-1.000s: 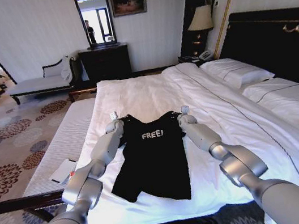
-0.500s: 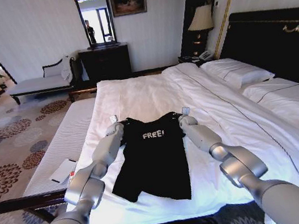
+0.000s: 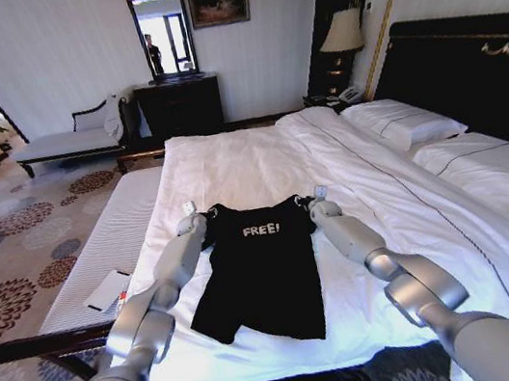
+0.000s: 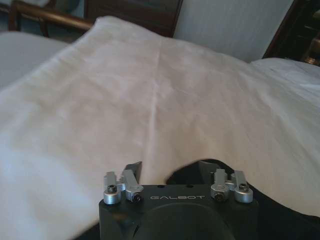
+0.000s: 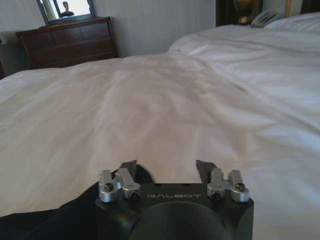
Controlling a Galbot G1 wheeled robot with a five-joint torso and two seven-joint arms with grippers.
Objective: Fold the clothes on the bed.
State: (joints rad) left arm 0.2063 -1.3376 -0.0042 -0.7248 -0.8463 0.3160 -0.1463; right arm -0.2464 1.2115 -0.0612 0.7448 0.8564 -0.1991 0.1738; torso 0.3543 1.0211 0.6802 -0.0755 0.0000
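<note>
We have the left pincer [image 3: 191, 211] and right pincer [image 3: 318, 195] at the T-shirt's [image 3: 263, 272] two shoulders. Both stand parted; black cloth lies between the tips, but whether they pinch it we cannot tell. The shirt lies flat on the bed [image 3: 230, 160]. Likely step: letting go of the shoulders. Next calls for drawing both pincers away. Pillows [image 3: 404, 121] well apart; nothing blocks.

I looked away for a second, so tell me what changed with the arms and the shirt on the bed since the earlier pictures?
Both grippers slid slightly outward and back, opening at the shirt's shoulders: the left gripper at the left shoulder, the right gripper at the right one. Both show open fingers with black fabric between them. The black T-shirt lies flat in nearly the same place, unfolded, and the duvet is unchanged.
</note>
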